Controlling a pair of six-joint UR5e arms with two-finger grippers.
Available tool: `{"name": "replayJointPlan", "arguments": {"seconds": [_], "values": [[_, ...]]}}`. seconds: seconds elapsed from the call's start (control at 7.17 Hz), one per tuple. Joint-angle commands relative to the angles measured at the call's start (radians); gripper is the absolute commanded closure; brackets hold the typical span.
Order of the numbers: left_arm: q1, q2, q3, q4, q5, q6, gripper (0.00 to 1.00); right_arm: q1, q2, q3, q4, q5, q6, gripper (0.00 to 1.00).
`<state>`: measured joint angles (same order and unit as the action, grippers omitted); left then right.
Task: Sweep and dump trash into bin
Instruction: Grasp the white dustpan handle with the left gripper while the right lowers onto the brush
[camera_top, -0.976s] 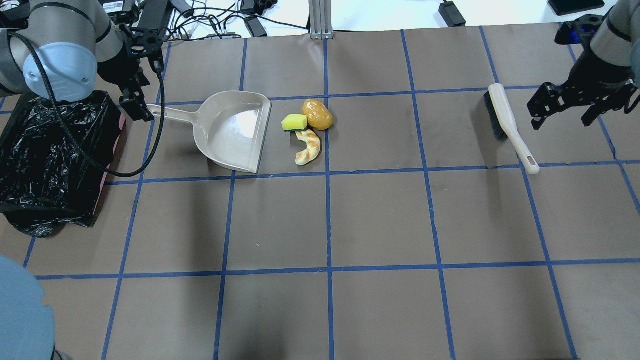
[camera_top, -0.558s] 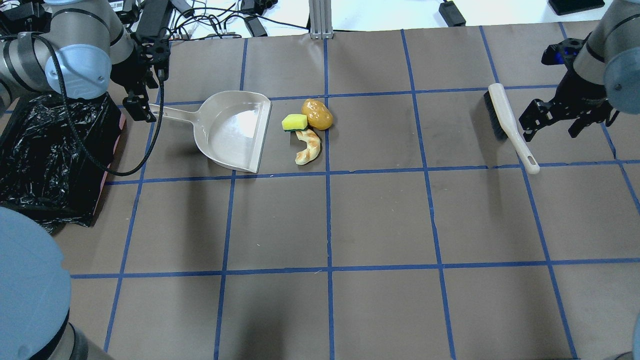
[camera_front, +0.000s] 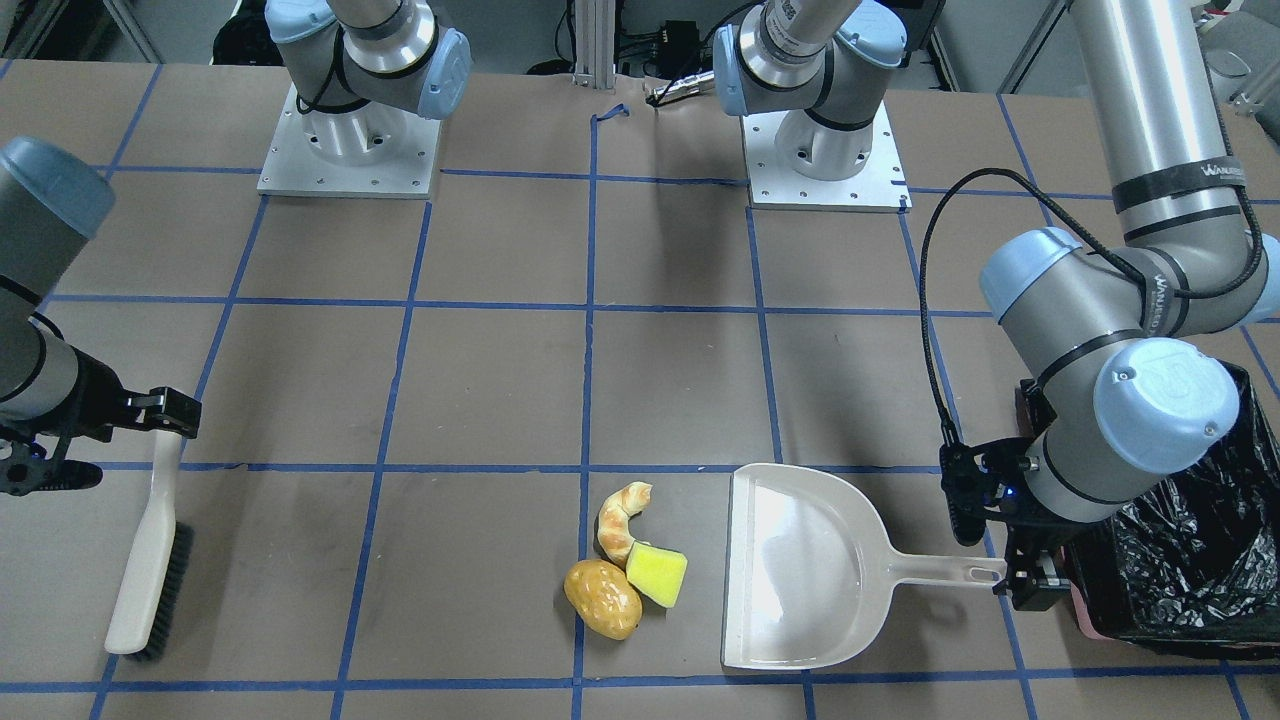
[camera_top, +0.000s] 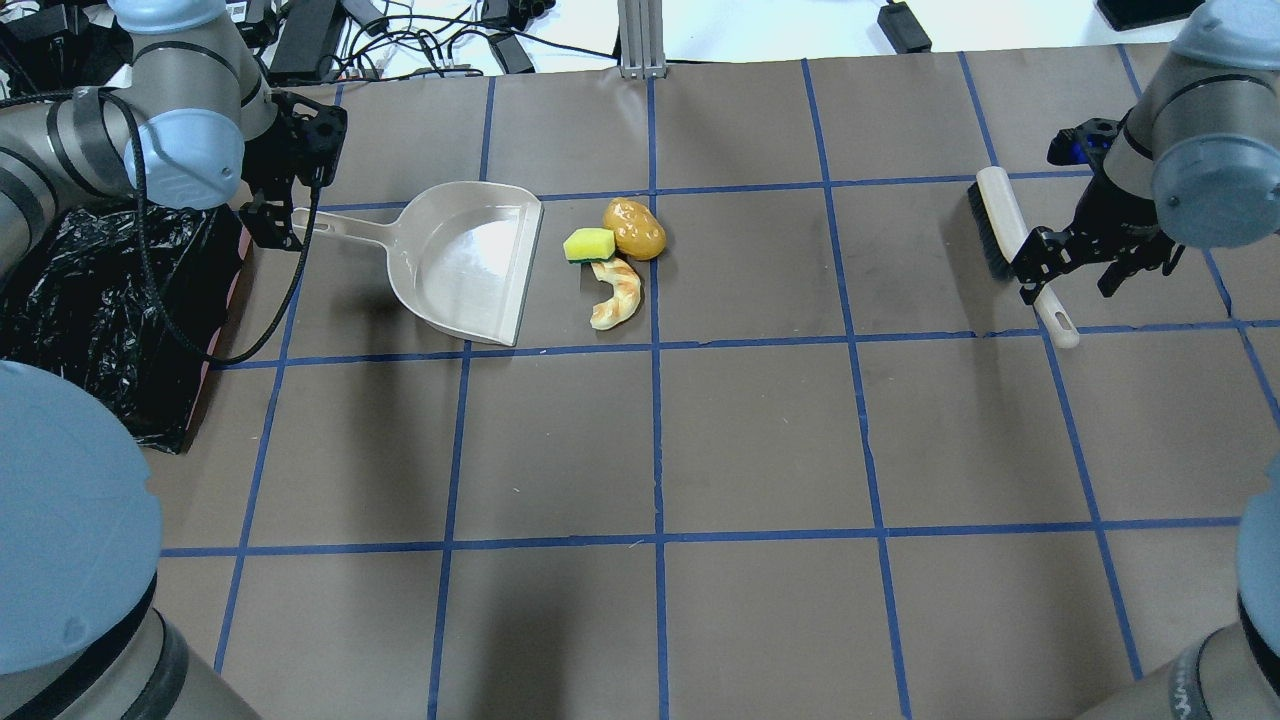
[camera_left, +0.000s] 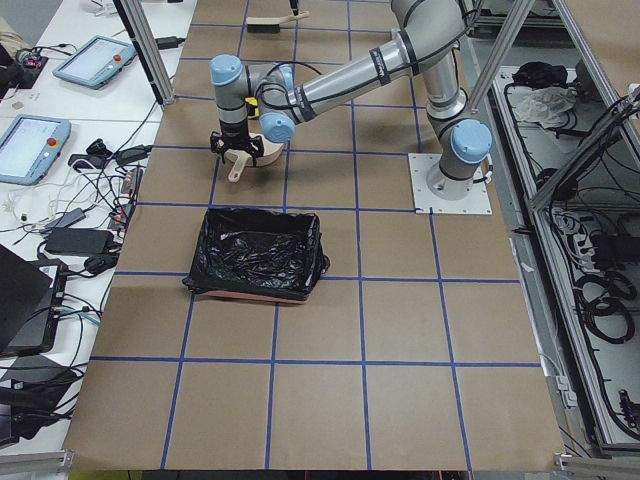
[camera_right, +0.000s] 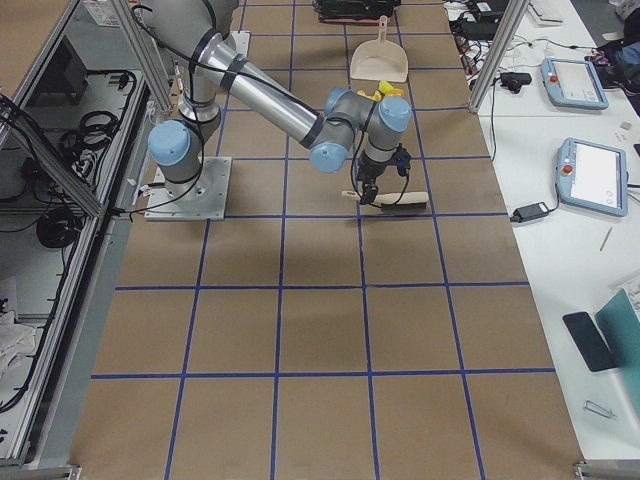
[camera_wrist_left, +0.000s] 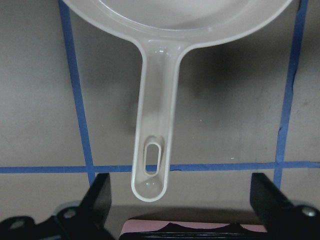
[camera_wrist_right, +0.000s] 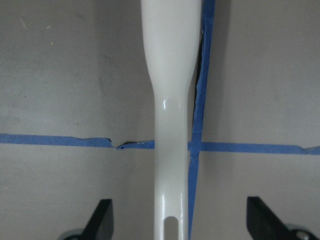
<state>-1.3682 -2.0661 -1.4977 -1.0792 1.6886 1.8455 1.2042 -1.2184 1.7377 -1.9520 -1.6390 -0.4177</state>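
The beige dustpan (camera_top: 465, 260) lies flat on the brown tabletop (camera_top: 760, 440). Its open mouth faces the robot's right and its handle points toward the robot's left. The left pincer (camera_wrist_left: 182, 195) hangs at the tip of that handle. Its fingers (camera_wrist_left: 100, 192) are spread wide, with the handle's end between them and a clear gap on either side, gripping nothing. Just past the handle tip, behind that pincer, stands the bin (camera_top: 120, 330), lined with a black bag. The bin's pink edge shows in the left wrist view, close to the handle end but apart from it.

Three pieces of trash sit in a tight cluster just off the dustpan's mouth. A yellow sponge (camera_top: 588, 244) is nearest the lip. A potato (camera_top: 634, 228) touches the sponge on the side away from the dustpan. A croissant (camera_top: 618, 292) curls against the sponge on the side toward the robot.

Well beyond the trash from the dustpan's mouth lies a white-handled brush (camera_top: 1005, 225) with black bristles. The right pincer (camera_wrist_right: 180, 217) is over its handle, fingers wide apart with the handle centred between them and tabletop showing on both sides, so it is not clamped.

Past the dustpan, along the tabletop's far edge, are tangled cables (camera_top: 420, 45) and an aluminium post (camera_top: 640, 40). Blue tape lines (camera_top: 655, 440) grid the surface.
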Motion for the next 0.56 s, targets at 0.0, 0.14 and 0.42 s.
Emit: {"name": "replayJointPlan", "arguments": {"seconds": [0.0,0.14,0.42], "values": [[0.004,-0.025,-0.001,0.015,-0.021,0.006,0.0,0.0,0.033,0.0,-0.004,0.005,0.006,0.06],[0.012,-0.034,0.001,0.016,-0.047,0.004,0.0,0.0,0.04,0.0,-0.004,0.005,0.008,0.07],[0.034,-0.048,0.001,0.019,-0.064,0.004,0.0,0.0,0.043,0.0,-0.002,0.001,0.01,0.12]]}}
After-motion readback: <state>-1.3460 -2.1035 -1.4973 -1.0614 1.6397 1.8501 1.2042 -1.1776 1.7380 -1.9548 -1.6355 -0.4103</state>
